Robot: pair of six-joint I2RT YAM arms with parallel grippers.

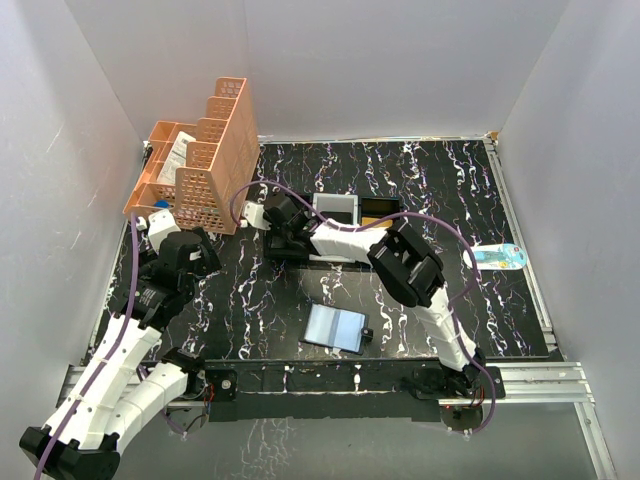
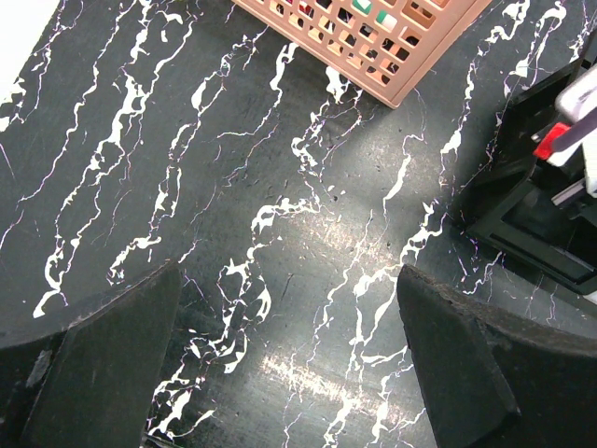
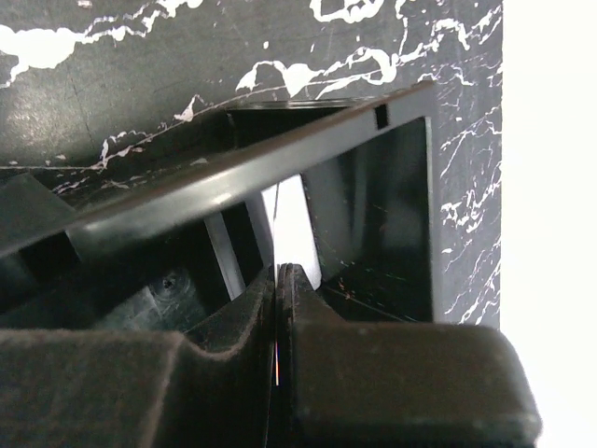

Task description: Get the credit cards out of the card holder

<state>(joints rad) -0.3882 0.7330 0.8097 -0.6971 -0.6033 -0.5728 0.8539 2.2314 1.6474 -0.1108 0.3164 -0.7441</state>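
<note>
The card holder (image 1: pixel 335 327) is seen lying open and flat at 6 o'clock on the table (image 1: pixel 450 200), near the front edge, with its black tab (image 1: pixel 367 334) at 3 o'clock; neither arm is in contact with it. The right gripper (image 3: pixel 283 273) is held over the tray (image 1: pixel 358 205), at 12 o'clock from the holder, its jaws pressed almost together on what looks like a thin card (image 3: pixel 291 224) seen edge-on above a compartment. A yellowish card (image 1: pixel 380 207) appears to be lodged in the tray's 3 o'clock compartment. The left gripper (image 2: pixel 294 373) is spread wide with nothing in it, above bare tabletop near the basket (image 1: pixel 200 165) at 10 o'clock. The task is judged well advanced; whether any cards remain in the holder cannot be told.
</note>
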